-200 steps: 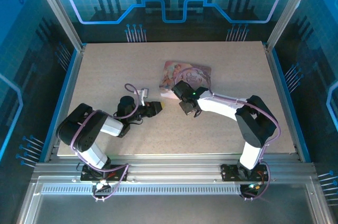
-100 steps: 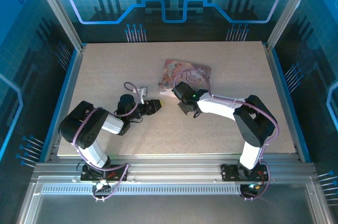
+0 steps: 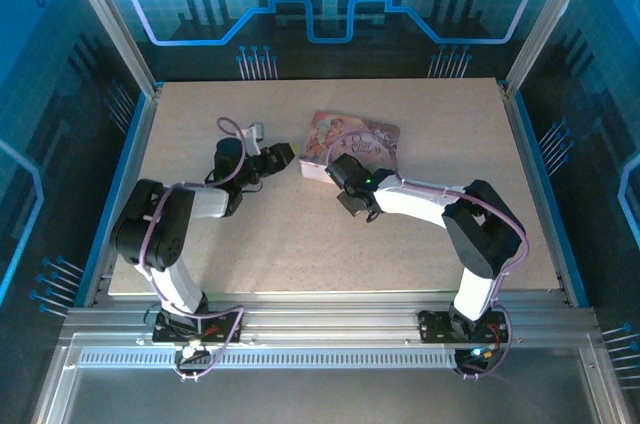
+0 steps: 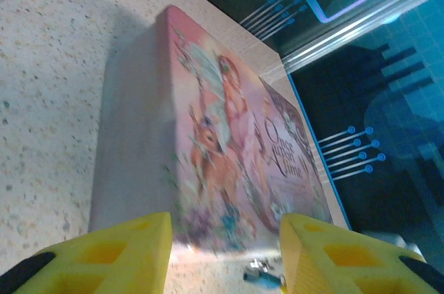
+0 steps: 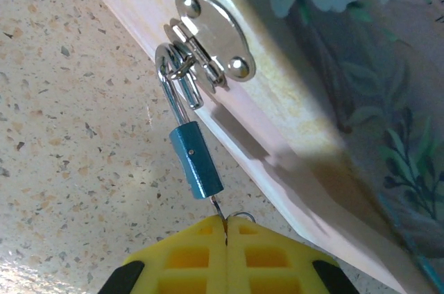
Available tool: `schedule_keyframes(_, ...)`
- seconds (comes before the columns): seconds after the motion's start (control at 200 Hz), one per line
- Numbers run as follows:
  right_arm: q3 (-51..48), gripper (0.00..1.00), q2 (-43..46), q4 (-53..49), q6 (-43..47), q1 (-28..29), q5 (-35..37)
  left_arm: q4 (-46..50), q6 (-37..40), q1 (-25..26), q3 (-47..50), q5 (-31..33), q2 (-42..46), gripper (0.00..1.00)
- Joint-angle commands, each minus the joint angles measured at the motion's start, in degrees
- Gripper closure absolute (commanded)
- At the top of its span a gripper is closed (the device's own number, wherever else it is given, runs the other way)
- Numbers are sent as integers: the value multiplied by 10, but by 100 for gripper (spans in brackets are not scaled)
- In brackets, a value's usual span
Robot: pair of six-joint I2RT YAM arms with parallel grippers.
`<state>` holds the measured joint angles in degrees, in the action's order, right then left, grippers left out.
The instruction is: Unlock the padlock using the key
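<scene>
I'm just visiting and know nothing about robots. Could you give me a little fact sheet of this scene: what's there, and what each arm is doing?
Surface: speckled table
Box: pink illustrated box, lying flat, with a metal latch on its side
Padlock: blue padlock, shackle hooked through the latch
Key: thin metal key, tip meeting the padlock's bottom end
Right arm: right gripper shut on the key
Left arm: left gripper open, facing one end of the box

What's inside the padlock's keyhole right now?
The key enters the blue padlock at its lower end, held in the shut right claw. Its tip is hidden inside the body; the yellow fingers cover most of its head.
</scene>
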<state>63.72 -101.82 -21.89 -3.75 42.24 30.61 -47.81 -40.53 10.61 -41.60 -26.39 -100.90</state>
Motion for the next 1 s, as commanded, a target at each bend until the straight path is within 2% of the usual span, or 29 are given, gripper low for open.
schedule_keyframes(0.0, -5, 100, 24, 16, 15, -8, 17, 12, -20, -5, -37, -36, -46, 54)
schedule_keyframes(0.18, 4, 100, 20, 12, 24, -9, 19, -43, -51, -6, -66, -73, -112, 54)
schedule_keyframes(0.445, 24, 100, 11, 6, 39, -9, 21, -111, -76, -2, -70, -121, -147, 54)
schedule_keyframes(0.995, 61, 100, -4, -3, 55, -3, 7, -138, -85, 33, -67, -140, -176, 55)
